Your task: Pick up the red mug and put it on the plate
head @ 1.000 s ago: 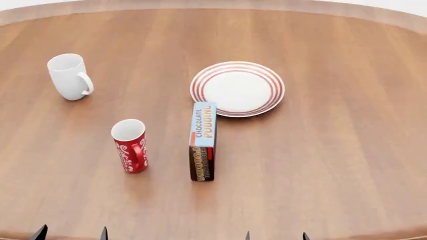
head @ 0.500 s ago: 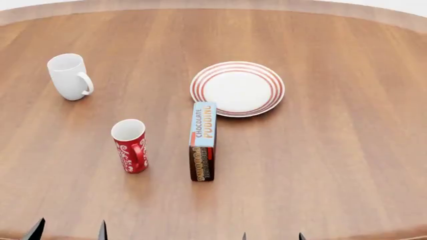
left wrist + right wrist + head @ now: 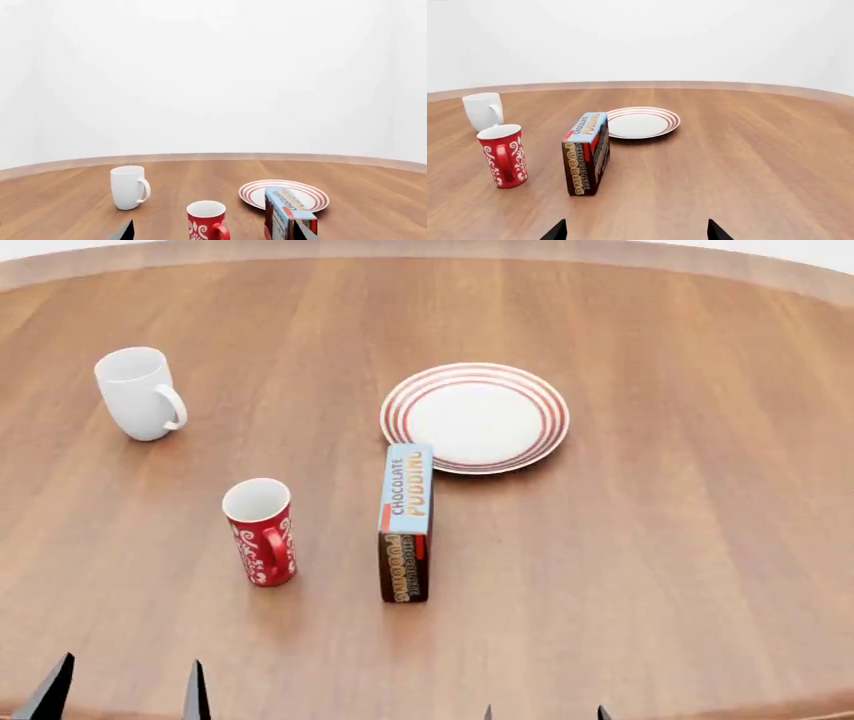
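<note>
The red mug (image 3: 260,531) stands upright on the desk (image 3: 667,570), handle toward me, beyond my left tool (image 3: 123,692) and slightly to its right, well apart from it. That tool's two tips are spread with nothing between them. My right tool (image 3: 545,713) shows only its tips at the near edge, also apart and empty. Right of the mug stands a chocolate pudding box (image 3: 404,522); the plate (image 3: 475,417) lies just behind it, and a white mug (image 3: 138,393) sits far left. The right wrist view shows the box's brown front face, which my left wrist view crops.
</note>
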Controlling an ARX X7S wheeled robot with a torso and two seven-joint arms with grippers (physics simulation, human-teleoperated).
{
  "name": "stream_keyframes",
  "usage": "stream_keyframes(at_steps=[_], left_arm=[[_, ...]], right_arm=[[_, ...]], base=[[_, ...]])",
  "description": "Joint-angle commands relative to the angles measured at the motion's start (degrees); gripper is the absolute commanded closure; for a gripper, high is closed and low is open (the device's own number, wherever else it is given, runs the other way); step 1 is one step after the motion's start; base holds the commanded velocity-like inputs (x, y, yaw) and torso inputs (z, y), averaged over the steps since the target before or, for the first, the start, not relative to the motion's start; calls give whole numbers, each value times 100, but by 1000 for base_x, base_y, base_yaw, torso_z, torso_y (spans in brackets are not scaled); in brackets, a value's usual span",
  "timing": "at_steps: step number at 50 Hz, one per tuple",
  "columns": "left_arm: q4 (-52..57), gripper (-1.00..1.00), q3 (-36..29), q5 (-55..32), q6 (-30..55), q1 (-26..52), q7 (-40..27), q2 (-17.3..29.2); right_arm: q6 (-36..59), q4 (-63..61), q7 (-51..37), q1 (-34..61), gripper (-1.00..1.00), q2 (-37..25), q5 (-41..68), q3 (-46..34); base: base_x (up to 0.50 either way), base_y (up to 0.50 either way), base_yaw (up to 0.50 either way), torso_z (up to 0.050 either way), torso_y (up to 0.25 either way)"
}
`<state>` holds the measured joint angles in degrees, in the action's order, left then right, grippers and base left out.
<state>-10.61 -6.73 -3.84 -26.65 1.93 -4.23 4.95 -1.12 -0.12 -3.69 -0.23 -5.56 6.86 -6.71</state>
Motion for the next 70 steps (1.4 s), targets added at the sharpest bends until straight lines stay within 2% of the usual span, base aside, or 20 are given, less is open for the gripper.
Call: stream_keyframes(at_steps=[1,18,41,70], left_arm=[[-350,-100,-52,154,-783,88,-183,27],[-684,-100,-120,565,-1474,202,-538,105],[-815,-100,-292,488,-1731,262,-635,210],[-851,-100,-446,464,-1802,294,-761,311]], right_arm=[[-44,-11,-56,-20,-100,-71,97,-80],[-110,23,-94,5,-100,-156,236,-168],[-354,19,-146,-31,-100,-238,402,-233],[-399,-22,-179,-37,-100,-365,499,-391]], base=[[0,0,0,0,0],[0,0,0,0,0],[0,0,0,0,0],[0,246,0,0,0]])
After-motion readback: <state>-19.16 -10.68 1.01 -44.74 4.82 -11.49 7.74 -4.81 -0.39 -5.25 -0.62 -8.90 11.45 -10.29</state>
